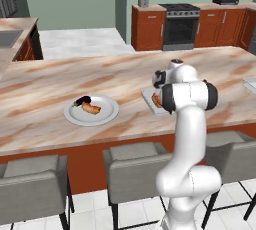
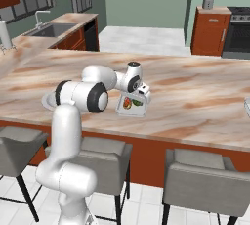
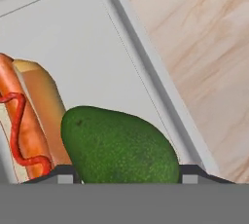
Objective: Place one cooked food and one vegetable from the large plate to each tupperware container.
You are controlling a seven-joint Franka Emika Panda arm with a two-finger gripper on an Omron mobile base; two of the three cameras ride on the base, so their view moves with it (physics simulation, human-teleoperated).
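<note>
The tool (image 3: 124, 172) hangs low over the near tupperware container (image 2: 131, 105), its two fingertips (image 3: 62, 173) set either side of a green avocado (image 3: 119, 146) and seemingly gripping it. A hot dog (image 3: 26, 121) lies at the avocado's nine o'clock. On the kitchen counter (image 1: 45, 91), the large plate (image 1: 91, 110) holds an eggplant (image 1: 84, 100) and another hot dog (image 1: 92, 108).

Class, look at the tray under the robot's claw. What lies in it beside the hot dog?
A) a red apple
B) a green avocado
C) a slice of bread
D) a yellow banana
B: in the hand view a green avocado lies beside the hot dog inside the tray.
</note>
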